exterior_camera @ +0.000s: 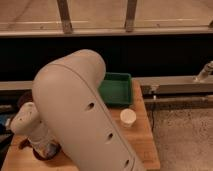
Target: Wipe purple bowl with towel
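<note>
My gripper (41, 144) hangs at the lower left of the wooden table (142, 135), below the pale wrist. Directly beneath it a dark maroon rounded shape shows, which I take for the purple bowl (36, 153); most of it is hidden by the wrist. A small pale whitish-blue patch beside the gripper looks like the towel (51, 148); I cannot tell whether it is held. The big beige arm link (80, 110) blocks the middle of the table.
A green tray (116, 89) lies at the back of the table, with a white cup (128, 117) in front of it. Another dark reddish round thing (23, 97) peeks out behind the wrist. The table's right edge drops to a speckled floor (182, 135).
</note>
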### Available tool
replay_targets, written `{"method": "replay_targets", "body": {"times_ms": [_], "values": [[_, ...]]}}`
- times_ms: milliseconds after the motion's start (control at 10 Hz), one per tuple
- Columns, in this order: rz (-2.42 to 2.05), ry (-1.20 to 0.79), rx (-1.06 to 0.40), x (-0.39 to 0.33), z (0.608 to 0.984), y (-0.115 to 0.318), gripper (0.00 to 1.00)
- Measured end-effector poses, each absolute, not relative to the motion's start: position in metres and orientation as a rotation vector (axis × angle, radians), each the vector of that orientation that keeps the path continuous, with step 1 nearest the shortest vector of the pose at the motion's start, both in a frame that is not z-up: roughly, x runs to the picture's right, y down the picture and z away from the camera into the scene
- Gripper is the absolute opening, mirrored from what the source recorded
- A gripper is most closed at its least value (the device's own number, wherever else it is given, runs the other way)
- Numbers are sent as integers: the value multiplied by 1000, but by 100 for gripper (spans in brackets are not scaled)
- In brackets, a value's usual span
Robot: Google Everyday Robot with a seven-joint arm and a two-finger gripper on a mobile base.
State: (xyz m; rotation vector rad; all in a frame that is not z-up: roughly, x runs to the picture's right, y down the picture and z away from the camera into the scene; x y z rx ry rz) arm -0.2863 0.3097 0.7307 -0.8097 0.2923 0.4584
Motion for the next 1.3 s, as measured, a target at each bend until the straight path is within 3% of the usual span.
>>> {"method": "replay_targets", "body": {"times_ms": [200,300,800,1300], "values": [[468,278,-803,-285,728,305,7],[474,267,-804,-284,727,303,2],[579,48,-846,-273,711,264,0],[669,-307,-855,-253,699,158,0]]}}
